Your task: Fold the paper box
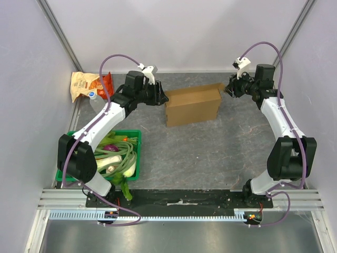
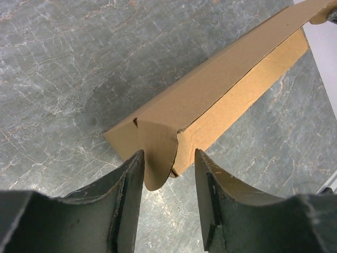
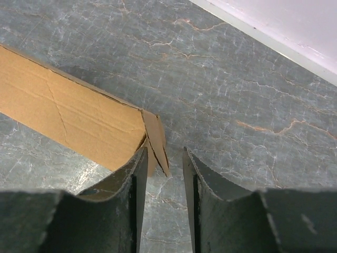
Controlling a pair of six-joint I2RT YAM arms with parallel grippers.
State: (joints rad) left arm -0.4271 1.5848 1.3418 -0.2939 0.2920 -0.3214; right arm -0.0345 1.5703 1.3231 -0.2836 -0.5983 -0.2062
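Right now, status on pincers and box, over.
Left pincer open, straddling end flap. Right pincer open at opposite flap. Paper box mostly folded. Green crate apart.

You have one paper box (image 1: 192, 105) on one tabletop (image 1: 210, 153). You are running two arms, the left arm (image 1: 100, 126) and the right arm (image 1: 281, 118). Each carries one tool, so count two: the left tool (image 1: 161, 96) and the right tool (image 1: 230, 87). Each tool has two fingers, four in all. There are two purple cables, one on each arm. You also have one green crate (image 1: 131, 132) and one orange-and-tan snack bag (image 1: 84, 84). Inside the crate you can count one reddish-purple bulb (image 1: 110, 148). The long green-and-white stalks (image 1: 118, 158) overlap too much for an exact count, but there are several.
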